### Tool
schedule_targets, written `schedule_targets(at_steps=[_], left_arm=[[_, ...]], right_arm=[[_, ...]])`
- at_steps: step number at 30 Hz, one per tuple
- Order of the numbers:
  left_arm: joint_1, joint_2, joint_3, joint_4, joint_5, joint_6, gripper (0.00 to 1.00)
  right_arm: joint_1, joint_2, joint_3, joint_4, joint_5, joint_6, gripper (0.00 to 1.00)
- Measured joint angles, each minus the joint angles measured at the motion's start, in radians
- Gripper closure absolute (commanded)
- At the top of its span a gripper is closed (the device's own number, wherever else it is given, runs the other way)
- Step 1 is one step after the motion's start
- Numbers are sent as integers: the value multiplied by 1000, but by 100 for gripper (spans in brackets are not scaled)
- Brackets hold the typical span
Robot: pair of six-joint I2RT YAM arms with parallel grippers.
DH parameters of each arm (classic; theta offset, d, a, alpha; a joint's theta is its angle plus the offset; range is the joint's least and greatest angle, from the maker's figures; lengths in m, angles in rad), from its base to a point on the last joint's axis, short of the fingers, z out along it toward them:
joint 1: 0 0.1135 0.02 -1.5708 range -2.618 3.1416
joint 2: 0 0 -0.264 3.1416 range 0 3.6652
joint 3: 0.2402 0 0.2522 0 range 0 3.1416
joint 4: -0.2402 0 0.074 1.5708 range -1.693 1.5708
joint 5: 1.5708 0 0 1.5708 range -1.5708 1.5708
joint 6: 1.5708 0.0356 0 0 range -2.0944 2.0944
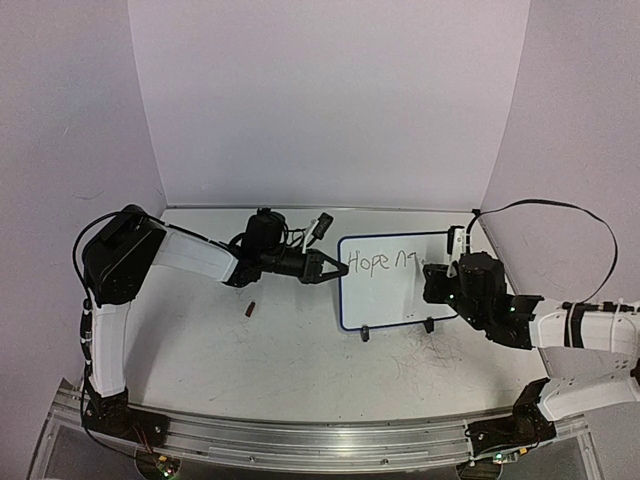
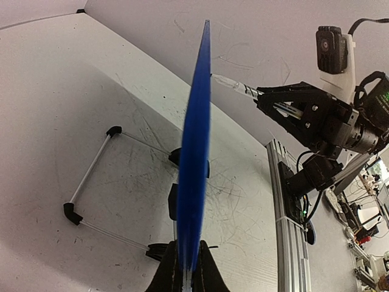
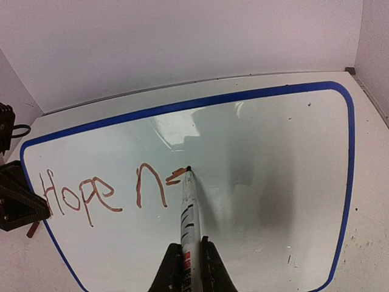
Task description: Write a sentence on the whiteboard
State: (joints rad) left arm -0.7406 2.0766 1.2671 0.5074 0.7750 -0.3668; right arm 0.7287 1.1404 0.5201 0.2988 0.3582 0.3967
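1. Scuffed white table (image 1: 280, 350), pale walls behind. The blue-framed whiteboard (image 1: 395, 300) stands upright on it.
2. On the whiteboard, the sentence (image 3: 91, 196) so far reads "Hope n" plus one started stroke, in reddish-brown.
3. Left hand (image 2: 185, 271) is clenched on the whiteboard's left edge.
4. Right hand (image 3: 188, 267) is grasping a marker (image 3: 187, 207), its tip on the whiteboard just right of the writing. I can't read the barrel print.

A small dark reddish piece (image 1: 251, 309) is seen lying on the scuffed white tabletop (image 1: 300, 370), which is bordered by an aluminium rail (image 1: 320, 440) and pale walls (image 1: 330, 100).
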Motion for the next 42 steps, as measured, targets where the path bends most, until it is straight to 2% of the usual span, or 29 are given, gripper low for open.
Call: schedule_targets(at_steps=[19,42], left_arm=[[0,0,0,0,-1,0,100],[0,-2,-6,0,-8,0,100]], right_arm=[[-4,23,-4,65,-41,-53,100],[-4,6,-17,-27,-101,65,100]])
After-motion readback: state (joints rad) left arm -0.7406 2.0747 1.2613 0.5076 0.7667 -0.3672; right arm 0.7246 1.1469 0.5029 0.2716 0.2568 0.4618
